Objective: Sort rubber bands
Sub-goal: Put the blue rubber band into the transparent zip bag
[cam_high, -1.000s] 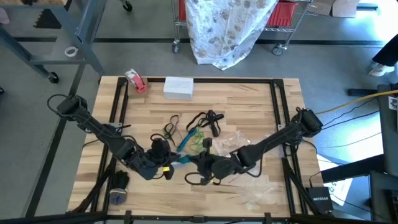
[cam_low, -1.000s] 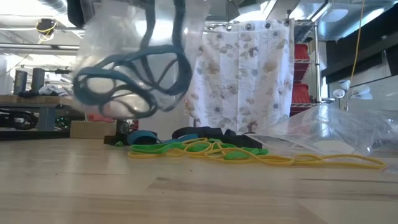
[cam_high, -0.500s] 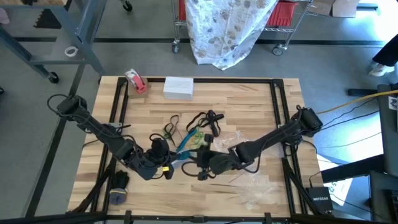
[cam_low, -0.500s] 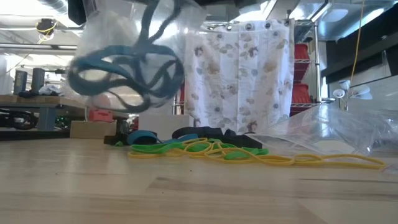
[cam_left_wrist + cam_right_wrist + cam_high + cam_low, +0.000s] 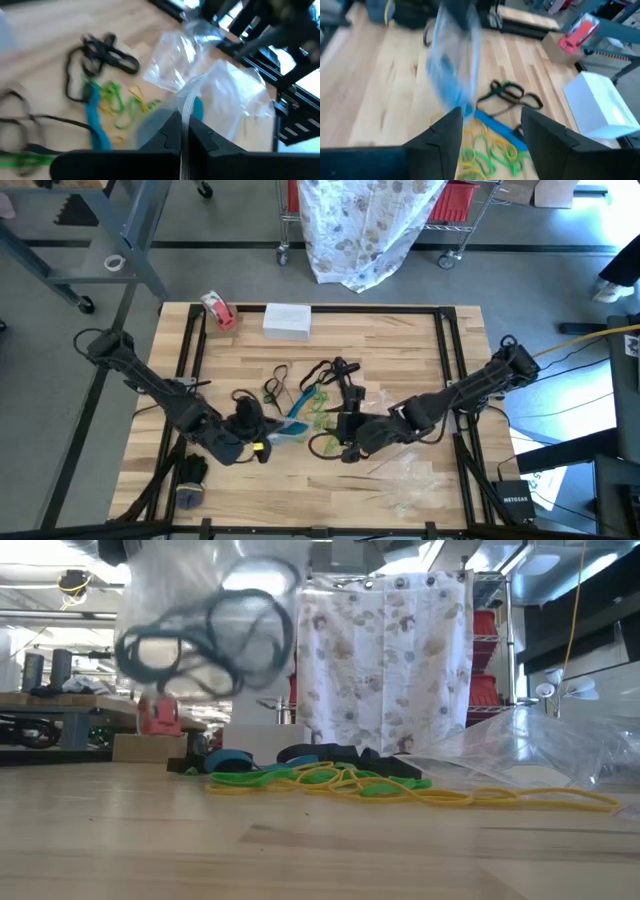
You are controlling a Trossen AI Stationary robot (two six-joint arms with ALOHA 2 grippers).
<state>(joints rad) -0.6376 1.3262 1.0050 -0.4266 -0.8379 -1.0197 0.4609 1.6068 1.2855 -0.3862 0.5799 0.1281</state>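
My left gripper (image 5: 266, 440) is shut on a clear plastic bag (image 5: 205, 635) that hangs above the table's near middle, with blue rubber bands (image 5: 200, 640) inside. Loose rubber bands lie on the wood just beyond it: black ones (image 5: 335, 372), a blue one (image 5: 497, 127), and green and yellow ones (image 5: 490, 150). The low view shows them as one flat pile (image 5: 320, 778). My right gripper (image 5: 342, 442) is open to the right of the bag, with nothing between its fingers (image 5: 445, 135). My left gripper pinches the bag's top edge (image 5: 187, 112), at the ribbed closure strip, between its two shut fingers. The fingers slant down from the table's left. The bag hangs below them, clear of the table, with the blue bands in its belly (image 5: 197, 107).
More clear bags (image 5: 405, 480) lie crumpled on the near right of the table and reach up at the low view's right (image 5: 540, 750). A white box (image 5: 287, 320) and a red-and-white tape roll (image 5: 218, 310) sit at the far edge. Dark frame rails (image 5: 190, 350) run along both sides.
My right gripper has opened, risen and drawn back from the bag toward the table's right and far side. The band strand that ran up out of the bag's top no longer shows. The bag with its bands hangs a little higher than before.
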